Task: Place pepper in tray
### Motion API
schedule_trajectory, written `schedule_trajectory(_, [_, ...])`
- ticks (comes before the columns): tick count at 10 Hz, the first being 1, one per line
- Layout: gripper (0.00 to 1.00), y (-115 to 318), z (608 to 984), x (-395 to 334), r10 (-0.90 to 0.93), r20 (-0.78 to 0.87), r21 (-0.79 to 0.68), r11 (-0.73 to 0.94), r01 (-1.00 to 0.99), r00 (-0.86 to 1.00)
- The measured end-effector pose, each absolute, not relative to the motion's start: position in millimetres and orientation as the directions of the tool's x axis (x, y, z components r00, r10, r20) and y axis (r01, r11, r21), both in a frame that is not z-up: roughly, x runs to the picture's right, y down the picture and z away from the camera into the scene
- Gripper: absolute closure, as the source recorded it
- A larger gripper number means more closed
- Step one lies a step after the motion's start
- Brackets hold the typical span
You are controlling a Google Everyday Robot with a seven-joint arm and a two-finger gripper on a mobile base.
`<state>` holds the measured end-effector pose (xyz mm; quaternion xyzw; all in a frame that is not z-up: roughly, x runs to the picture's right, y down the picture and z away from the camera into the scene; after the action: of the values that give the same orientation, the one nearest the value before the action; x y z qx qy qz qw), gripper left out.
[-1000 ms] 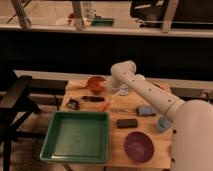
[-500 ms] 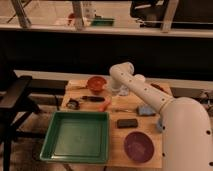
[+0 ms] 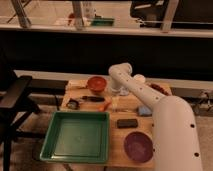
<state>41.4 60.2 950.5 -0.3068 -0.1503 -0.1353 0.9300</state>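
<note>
The pepper (image 3: 104,106), small and orange-red, lies on the wooden table just beyond the far right corner of the green tray (image 3: 55,131). The tray sits at the front left of the table with nothing in it. My white arm reaches in from the right and bends down over the table's middle. My gripper (image 3: 116,101) hangs below the bend, low over the table and just to the right of the pepper.
A dark-handled utensil (image 3: 92,98) lies behind the pepper, with a round orange thing (image 3: 96,83) further back. A purple bowl (image 3: 138,146) sits at the front right, a black flat object (image 3: 127,123) and a blue item (image 3: 144,110) near the arm. A black chair (image 3: 15,97) stands at the left.
The arm's bend has sunk a little and shifted slightly left, bringing the gripper lower toward the table beside the pepper. The objects on the table have not moved.
</note>
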Motion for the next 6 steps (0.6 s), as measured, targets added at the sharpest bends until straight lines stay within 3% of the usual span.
schedule_trajectory(2, [0.22, 63.6, 954.5, 46.1, -0.154, 0.347, -0.555, 0.761, 0.335, 0.925])
schedule_trajectory(5, [0.44, 67.4, 955.1, 49.3, -0.151, 0.345, -0.571, 0.750, 0.334, 0.927])
schedule_trajectory(6, [0.46, 68.1, 954.9, 49.6, -0.153, 0.348, -0.571, 0.748, 0.338, 0.925])
